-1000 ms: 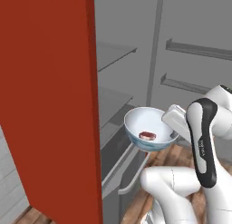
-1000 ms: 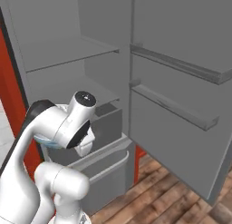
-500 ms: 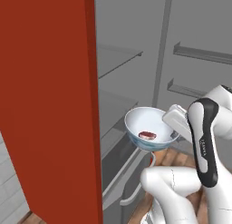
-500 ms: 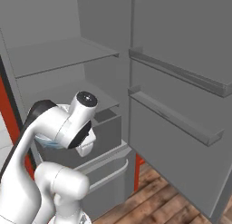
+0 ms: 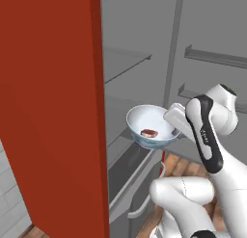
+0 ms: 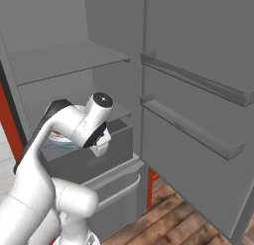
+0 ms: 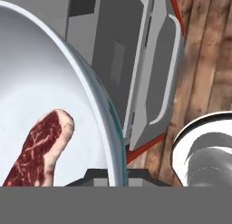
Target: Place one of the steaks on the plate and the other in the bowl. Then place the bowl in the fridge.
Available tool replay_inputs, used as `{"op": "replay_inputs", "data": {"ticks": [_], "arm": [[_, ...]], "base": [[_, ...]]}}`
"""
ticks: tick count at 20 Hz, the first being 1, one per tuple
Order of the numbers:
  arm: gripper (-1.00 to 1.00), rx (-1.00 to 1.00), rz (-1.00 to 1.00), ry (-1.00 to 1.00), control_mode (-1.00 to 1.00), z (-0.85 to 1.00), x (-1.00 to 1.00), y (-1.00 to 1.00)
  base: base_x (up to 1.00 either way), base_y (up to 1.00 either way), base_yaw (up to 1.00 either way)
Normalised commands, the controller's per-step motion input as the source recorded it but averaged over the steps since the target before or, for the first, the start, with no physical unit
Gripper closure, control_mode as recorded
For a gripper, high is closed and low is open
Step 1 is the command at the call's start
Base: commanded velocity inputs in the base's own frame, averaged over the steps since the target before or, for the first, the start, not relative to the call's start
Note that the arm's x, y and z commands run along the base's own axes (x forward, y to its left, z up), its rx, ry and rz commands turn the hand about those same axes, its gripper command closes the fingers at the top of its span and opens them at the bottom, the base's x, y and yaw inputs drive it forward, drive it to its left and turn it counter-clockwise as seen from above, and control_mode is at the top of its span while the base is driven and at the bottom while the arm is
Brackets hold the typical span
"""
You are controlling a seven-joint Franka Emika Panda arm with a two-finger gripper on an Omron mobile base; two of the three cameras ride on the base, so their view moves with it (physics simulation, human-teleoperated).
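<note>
The hand (image 5: pixel 172 122) is closed on the rim of the bowl (image 5: pixel 150 126) and holds it in the air, level, in front of the open fridge (image 5: pixel 140 78). In the hand view the bowl wall (image 7: pixel 97 109) runs between the fingers, though the tips themselves are hard to make out there. One steak (image 5: pixel 149 133) lies on the bottom of the bowl, near the side of the hand. In the right base view the bowl (image 6: pixel 58 141) is mostly hidden behind the arm.

Below the bowl is the grey drawer (image 5: pixel 132 172) of the fridge, and under that the wooden floor (image 5: pixel 181 167). Behind the bowl are the grey shelves (image 5: pixel 128 63) inside the fridge. The door (image 6: pixel 198 90) stands open to the right, with two racks on its inner side. A red panel (image 5: pixel 53 107) stands at the left.
</note>
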Motion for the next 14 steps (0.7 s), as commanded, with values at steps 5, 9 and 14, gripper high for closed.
{"op": "replay_inputs", "data": {"ticks": [5,9,14], "arm": [[1.00,0.00,-0.10,-0.04,-1.00,-0.06,0.84,0.55],[1.00,0.00,-0.12,0.00,-1.00,-0.15,0.90,0.33],[1.00,-0.02,-0.11,0.00,-1.00,-0.24,0.77,0.23]], "base": [[0.00,0.00,0.00],[0.00,0.00,0.00],[0.00,0.00,0.00]]}}
